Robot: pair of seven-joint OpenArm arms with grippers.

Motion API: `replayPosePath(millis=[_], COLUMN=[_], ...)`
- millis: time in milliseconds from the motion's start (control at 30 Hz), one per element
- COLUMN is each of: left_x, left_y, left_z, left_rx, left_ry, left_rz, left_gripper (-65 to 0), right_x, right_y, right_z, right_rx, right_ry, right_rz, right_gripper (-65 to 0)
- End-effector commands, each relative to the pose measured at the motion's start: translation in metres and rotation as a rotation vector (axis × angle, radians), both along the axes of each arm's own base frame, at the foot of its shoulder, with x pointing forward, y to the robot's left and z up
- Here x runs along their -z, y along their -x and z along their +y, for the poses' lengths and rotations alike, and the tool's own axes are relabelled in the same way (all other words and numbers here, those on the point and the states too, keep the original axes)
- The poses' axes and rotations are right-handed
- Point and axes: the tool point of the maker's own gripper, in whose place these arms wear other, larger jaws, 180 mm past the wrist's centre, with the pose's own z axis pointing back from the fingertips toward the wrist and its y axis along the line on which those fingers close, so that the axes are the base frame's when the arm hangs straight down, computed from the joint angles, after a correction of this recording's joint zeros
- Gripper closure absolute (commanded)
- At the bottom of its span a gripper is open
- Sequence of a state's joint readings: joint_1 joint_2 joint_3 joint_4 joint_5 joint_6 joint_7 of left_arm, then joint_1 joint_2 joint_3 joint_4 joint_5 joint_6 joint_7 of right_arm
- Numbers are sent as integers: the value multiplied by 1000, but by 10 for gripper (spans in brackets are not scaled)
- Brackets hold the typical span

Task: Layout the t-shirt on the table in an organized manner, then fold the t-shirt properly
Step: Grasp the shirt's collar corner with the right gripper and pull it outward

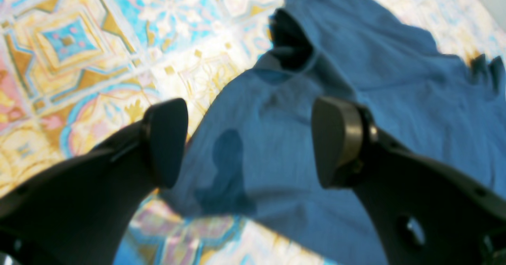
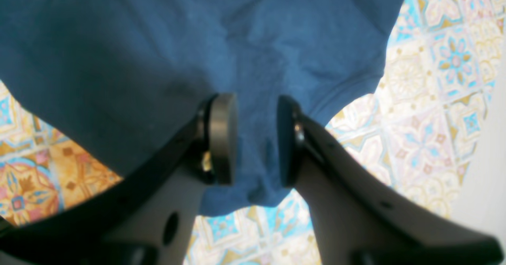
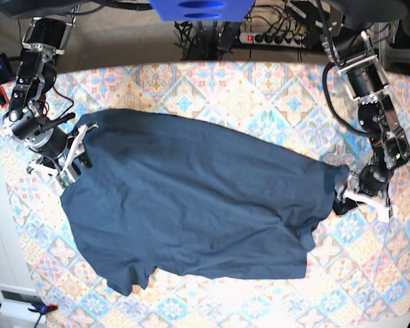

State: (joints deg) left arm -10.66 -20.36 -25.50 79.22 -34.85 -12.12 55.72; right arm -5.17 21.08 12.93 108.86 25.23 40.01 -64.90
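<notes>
Layout step: we find the t-shirt [image 3: 191, 205] spread across the table [image 3: 260, 89], right gripper [image 2: 257, 138] part open and empty above the cloth at nine o'clock, left gripper [image 1: 249, 142] gaping empty at three o'clock; next comes smoothing the bunched hem.

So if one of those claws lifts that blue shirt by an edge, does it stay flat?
Probably not. The t-shirt already lies wrinkled, so it looks floppy and would likely drape and bunch. It seems thin and light. Pushed across the table, it would probably crumple rather than slide whole.
</notes>
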Motion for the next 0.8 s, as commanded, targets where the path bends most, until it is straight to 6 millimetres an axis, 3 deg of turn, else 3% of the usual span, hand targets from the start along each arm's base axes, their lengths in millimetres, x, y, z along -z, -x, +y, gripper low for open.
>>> replayPosePath(millis=[0,100,200,300,467,667,733,767], left_x=[-9,5,27,40,50,90,92,89], left_y=[9,36,57,66,59,38,26,19], left_z=[14,35,34,28,3,-20,-27,-27], left_rx=[-31,-97,-99,-103,-105,-137,-136,-140], left_ry=[-8,12,16,35,115,286,326,333], left_rz=[-29,-2,61,86,78,151,149,132], left_gripper=[-484,-484,-484,-484,-484,-482,-446,-397], right_x=[-12,-9,-9,-9,-9,-9,-9,-9], right_y=[-7,-6,-6,-6,-6,-6,-6,-6], right_z=[6,15,16,16,16,16,16,16], right_rx=[-28,-54,-59,-59,-59,-57,-57,-57], right_ry=[-6,-8,-8,-8,-8,-8,-8,-8], right_rz=[-43,-34,-32,-32,-32,-33,-33,-33], right_gripper=[-168,-168,-168,-168,-168,-168,-168,-168])
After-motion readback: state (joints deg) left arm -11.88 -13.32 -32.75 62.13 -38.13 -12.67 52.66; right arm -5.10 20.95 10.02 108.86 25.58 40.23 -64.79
